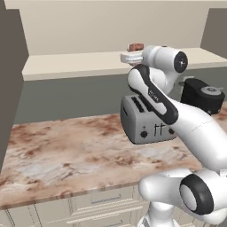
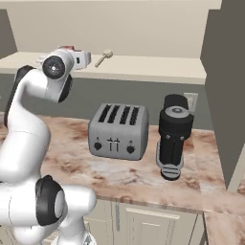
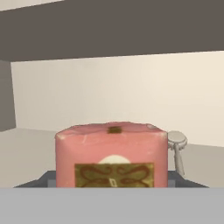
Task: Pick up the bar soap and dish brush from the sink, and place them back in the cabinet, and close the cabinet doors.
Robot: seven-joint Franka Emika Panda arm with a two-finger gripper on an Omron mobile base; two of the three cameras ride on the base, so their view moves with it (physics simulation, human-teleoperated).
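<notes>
The bar soap (image 3: 111, 153), a pinkish-red block with a gold label, sits between my gripper (image 3: 112, 183) fingers, which are shut on its two sides. Seen from the base, the soap (image 1: 135, 46) (image 2: 67, 48) is over the cabinet (image 1: 66, 64) shelf, just past my hand (image 1: 132, 56). The dish brush (image 2: 104, 56) (image 3: 176, 146) lies on the same shelf to the soap's right, apart from it. The cabinet doors (image 1: 9, 88) (image 2: 225, 95) stand open at either side. The sink is out of view.
Under the cabinet, a silver toaster (image 1: 144, 119) (image 2: 118, 130) and a black appliance (image 1: 201, 95) (image 2: 174, 136) stand on the marble counter (image 1: 66, 150). My arm reaches up over the toaster. Cream drawers (image 1: 102, 201) run below the counter edge.
</notes>
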